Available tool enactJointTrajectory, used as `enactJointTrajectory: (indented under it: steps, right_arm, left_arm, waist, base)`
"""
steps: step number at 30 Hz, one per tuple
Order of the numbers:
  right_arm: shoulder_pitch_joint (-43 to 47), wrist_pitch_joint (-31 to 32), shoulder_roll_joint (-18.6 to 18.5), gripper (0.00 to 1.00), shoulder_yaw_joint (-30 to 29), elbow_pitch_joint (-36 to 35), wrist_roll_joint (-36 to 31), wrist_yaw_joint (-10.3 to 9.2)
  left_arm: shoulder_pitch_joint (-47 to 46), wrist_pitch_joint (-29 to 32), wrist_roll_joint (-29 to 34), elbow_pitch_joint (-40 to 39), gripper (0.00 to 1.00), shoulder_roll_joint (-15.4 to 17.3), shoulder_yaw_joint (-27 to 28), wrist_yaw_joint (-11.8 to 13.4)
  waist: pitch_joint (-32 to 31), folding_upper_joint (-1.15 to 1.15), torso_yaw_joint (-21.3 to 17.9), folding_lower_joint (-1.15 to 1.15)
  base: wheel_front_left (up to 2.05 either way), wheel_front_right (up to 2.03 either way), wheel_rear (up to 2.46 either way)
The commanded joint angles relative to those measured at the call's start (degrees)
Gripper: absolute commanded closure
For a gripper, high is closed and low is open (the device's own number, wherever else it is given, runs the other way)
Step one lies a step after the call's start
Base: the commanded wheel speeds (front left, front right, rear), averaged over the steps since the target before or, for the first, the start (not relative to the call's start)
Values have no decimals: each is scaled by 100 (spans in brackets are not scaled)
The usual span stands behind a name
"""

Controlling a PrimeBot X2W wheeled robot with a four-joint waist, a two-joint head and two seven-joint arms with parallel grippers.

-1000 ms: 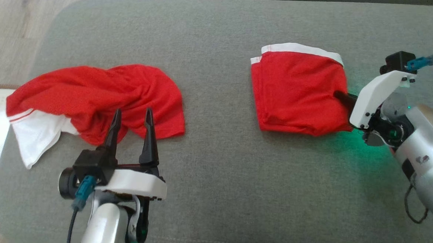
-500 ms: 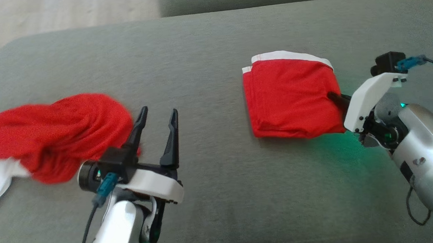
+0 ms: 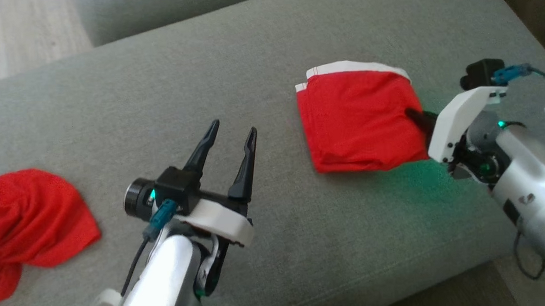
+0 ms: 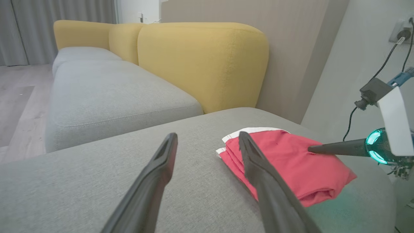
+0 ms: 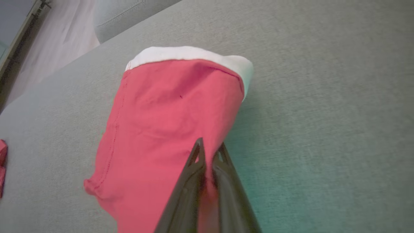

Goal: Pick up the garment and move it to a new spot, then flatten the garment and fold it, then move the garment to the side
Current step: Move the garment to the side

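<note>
**Head view.** A grey cushion (image 3: 305,244) is seen across most of the frame. A folded garment (image 3: 357,116), red with a white band along its far edge, is laid on the cushion toward two o'clock from the centre. Its three o'clock edge is pinched by the right gripper (image 3: 414,116), whose dark fingers are clenched together on the cloth. A green glow is cast on the cushion below the wrist. The left gripper (image 3: 234,128) is held over bare cushion at about eight o'clock of the folded garment, well apart from it. Its jaws are spread wide with nothing between them, and its fingers are pointed toward one o'clock. A crumpled red cloth (image 3: 29,221) is found at the nine o'clock edge of the frame. Pale floor (image 3: 10,36) is seen at eleven o'clock.

**Left wrist view.** The two spread fingers are seen rising from six o'clock, with grey cushion and the folded garment's edge in view between them. The folded garment is placed at four o'clock, partly hidden behind one finger. The closed right fingers are laid onto it from three o'clock. A yellow sofa back (image 4: 200,61) is seen at twelve o'clock and a grey seat (image 4: 106,94) at ten.

**Right wrist view.** The fingers are pressed together at six o'clock, with red fabric gripped between them. The garment is stretched away toward eleven o'clock, its white band at the far end.
</note>
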Motion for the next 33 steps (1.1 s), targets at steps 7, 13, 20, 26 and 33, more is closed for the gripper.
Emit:
enactJointTrajectory:
  steps: [7, 13, 20, 26, 33]
  right_arm:
    - [-627, -229, -619, 100, 317, -210, 0, -4]
    - [-1194, -383, -1367, 100, 566, -204, -77, -4]
    - [-1788, -442, -2128, 100, 741, 251, -81, -4]
    - [-1961, -438, -2179, 100, 775, 841, -60, -4]
    - [-1987, -545, -1913, 0, 812, 1179, -35, -4]
  left_arm:
    - [-519, -69, 103, -176, 0, 26, 121, 70]
    - [-733, -55, 208, -137, 0, 51, 71, 115]
    - [-993, 4, 328, -200, 0, 80, 10, 197]
    - [-1065, 15, 343, -224, 0, 124, 21, 254]
    - [-1056, 8, 279, -152, 0, 137, 20, 261]
  waist:
    - [621, 0, 88, 0]
    - [1167, 0, 356, 0]
    - [1709, 0, 547, 0]
    - [1850, 0, 539, 0]
    - [1711, 0, 508, 0]
  base:
    - [0, 0, 0]
    - [0, 0, 0]
    - [0, 0, 0]
    - [0, 0, 0]
    - [0, 0, 0]
